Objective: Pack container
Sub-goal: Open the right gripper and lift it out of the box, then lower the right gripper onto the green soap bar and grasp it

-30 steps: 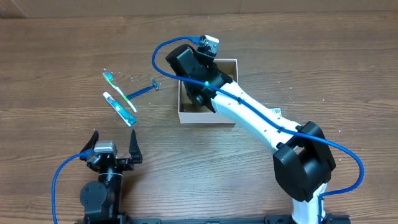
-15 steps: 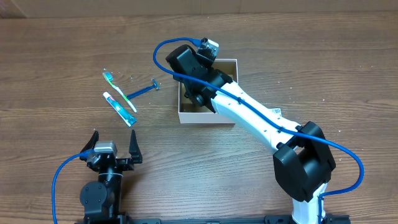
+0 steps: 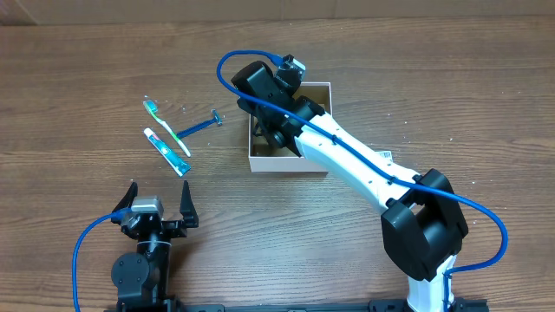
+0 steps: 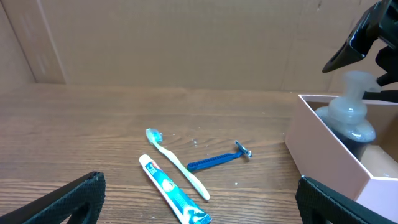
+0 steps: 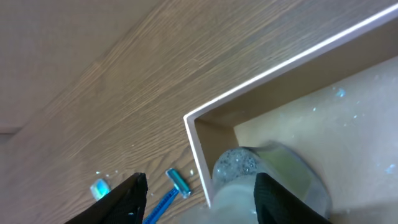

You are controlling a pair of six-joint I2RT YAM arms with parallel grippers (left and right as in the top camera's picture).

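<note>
Container (image 3: 286, 163) directly beneath right gripper (image 5: 202, 196)

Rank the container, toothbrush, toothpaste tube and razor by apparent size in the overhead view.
1. Container: clearly the largest.
2. Toothbrush and toothpaste tube: similar length, too close to rank, though the tube is wider.
3. Razor: shortest.

On the overhead view the container (image 3: 286, 163) sits near the middle of the table (image 3: 87, 69). A bottle (image 4: 352, 112) stands inside it by its left wall, and my right gripper (image 5: 199, 180) hangs over the bottle. Left of the container lies a razor (image 3: 198, 127). Further left are a toothbrush (image 3: 165, 128) and a toothpaste tube (image 3: 166, 152), side by side, the tube nearer me. My left gripper (image 3: 158, 186) sits in front of them, well apart.
</note>
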